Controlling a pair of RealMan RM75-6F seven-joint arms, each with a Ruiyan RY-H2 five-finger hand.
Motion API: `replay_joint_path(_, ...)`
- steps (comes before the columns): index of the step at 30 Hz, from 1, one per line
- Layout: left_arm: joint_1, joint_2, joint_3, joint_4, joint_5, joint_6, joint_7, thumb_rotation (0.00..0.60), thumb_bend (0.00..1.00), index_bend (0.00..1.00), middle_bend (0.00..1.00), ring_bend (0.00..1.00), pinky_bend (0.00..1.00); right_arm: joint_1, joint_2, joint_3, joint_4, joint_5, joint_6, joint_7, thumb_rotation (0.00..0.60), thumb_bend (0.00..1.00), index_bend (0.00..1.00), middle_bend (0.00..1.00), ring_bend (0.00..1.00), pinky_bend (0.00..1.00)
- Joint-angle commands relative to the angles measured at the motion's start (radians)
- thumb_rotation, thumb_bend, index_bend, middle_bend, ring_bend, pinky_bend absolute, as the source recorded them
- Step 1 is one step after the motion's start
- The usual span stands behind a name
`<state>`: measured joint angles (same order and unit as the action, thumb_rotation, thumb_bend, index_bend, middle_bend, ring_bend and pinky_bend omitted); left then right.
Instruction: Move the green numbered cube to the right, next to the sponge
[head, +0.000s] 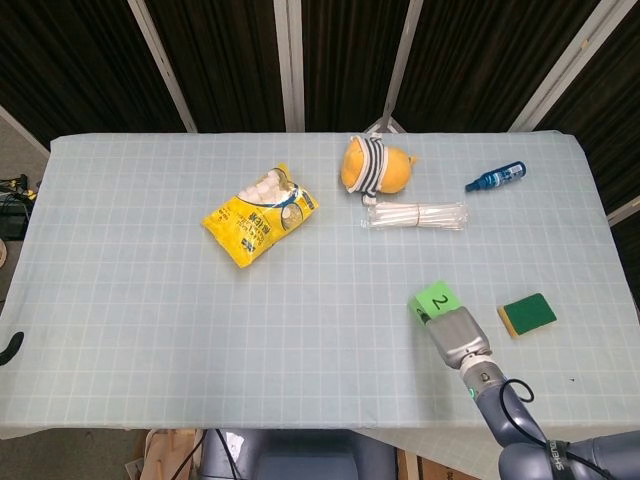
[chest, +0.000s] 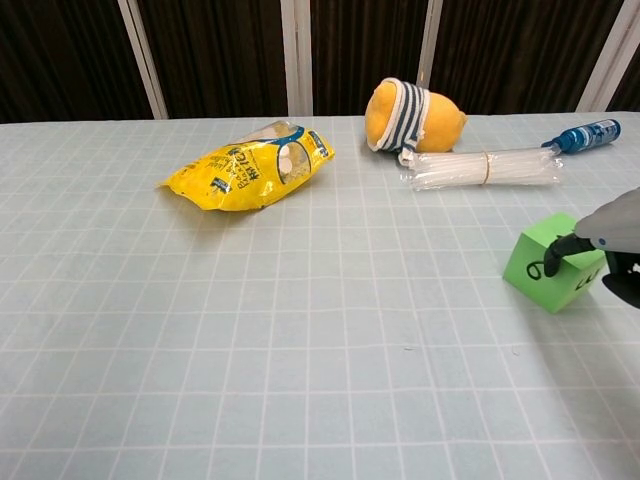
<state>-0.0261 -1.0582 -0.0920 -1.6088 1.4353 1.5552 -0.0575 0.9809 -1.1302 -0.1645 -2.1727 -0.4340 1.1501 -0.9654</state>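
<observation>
We pinch the green cube (head: 434, 298) in our right hand (head: 459, 337), tilted clear of the table (head: 150, 300), to carry it toward the sponge (head: 527, 314).

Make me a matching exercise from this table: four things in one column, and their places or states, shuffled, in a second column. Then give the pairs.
Things:
1. green cube
2. sponge
3. yellow bag
4. blue bottle

Places or states:
A. lies at the far right of the table, beyond the bundle of clear straws
B. held by the right hand
C. lies alone on the left half of the table
D. lies flat near the right edge, with a gap between it and the cube

Pairs: 1-B, 2-D, 3-C, 4-A
</observation>
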Motion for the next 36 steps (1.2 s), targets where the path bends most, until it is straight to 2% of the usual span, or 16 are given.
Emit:
replay_joint_path(1,0.000,0.000,0.000,0.000,0.001,0.001,0.000,0.600,0.37,0.05,0.00,0.00,0.00,-0.007,0.008,-0.009,-0.003,-0.009,-0.001,0.005,0.600,0.75,0.21,0.83,0.84,0.71)
replay_joint_path(18,0.001,-0.001,0.001,-0.005,0.001,0.000,0.007,0.600,0.37,0.05,0.00,0.00,0.00,-0.021,0.059,-0.042,-0.005,-0.007,-0.018,0.015,0.600,0.75,0.21,0.83,0.84,0.71)
replay_joint_path(36,0.001,-0.001,0.002,-0.008,0.001,-0.001,0.010,0.600,0.37,0.05,0.00,0.00,0.00,-0.019,0.096,-0.048,0.023,0.022,-0.046,0.030,0.600,0.75,0.21,0.83,0.84,0.71)
